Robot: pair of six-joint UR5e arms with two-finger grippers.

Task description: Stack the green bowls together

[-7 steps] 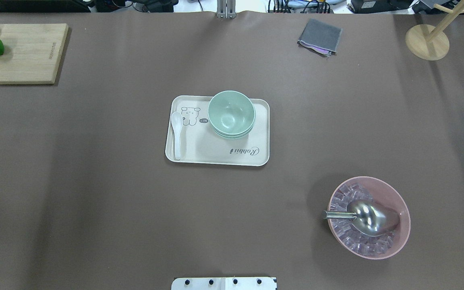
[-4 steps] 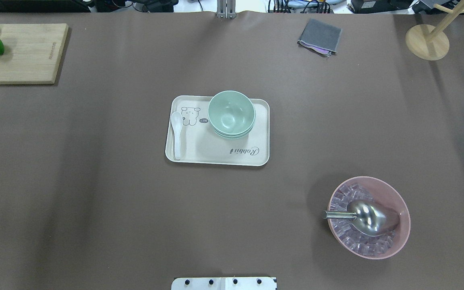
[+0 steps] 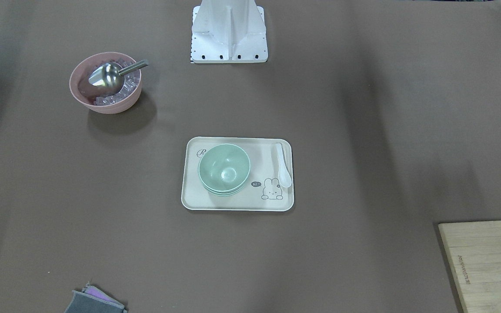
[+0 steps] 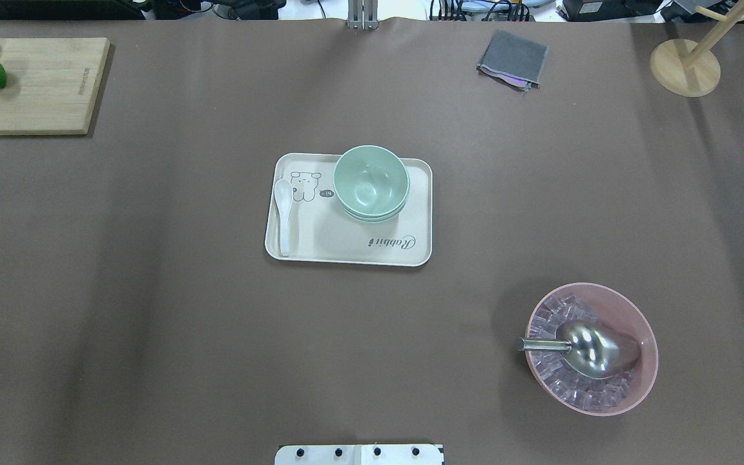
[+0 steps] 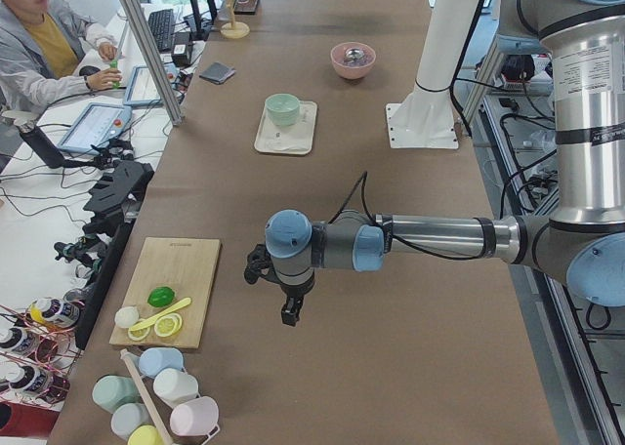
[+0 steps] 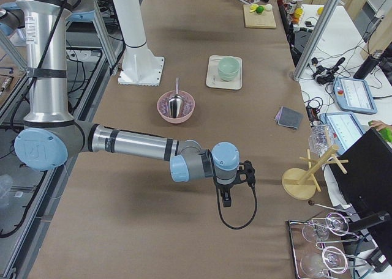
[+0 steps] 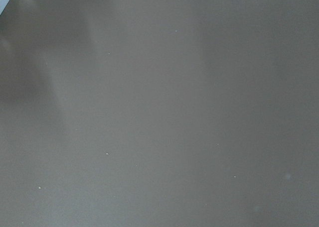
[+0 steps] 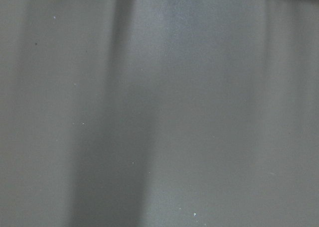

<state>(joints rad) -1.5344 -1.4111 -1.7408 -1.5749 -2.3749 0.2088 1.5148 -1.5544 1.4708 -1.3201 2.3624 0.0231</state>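
- Sitting nested in one stack, the green bowls (image 4: 371,181) rest on a cream tray (image 4: 346,250) at mid-desk, against the tray's rim farthest from the robot.
- The top bowl faces up and holds nothing; rims of the lower bowls show beneath it in the front-facing view.
- A white spoon (image 4: 283,216) lies along the tray's short side on the robot's left, apart from the stack.
- The left tool (image 5: 290,313) points down over bare desk (image 4: 152,290) near a cutting board (image 5: 181,274), well apart from the tray. Only the side view shows it, so I cannot tell whether its fingers are spread or pressed together.
- The right tool (image 6: 225,199) also points down over bare desk, well apart from the tray. Its finger state cannot be told either.
- Both wrist views show only the desk surface.
- A pink bowl (image 4: 647,365) with ice cubes and a metal scoop (image 4: 598,349) stands on the robot's right, nearer the robot than the tray.
- A grey cloth (image 4: 513,58) lies at the far edge.
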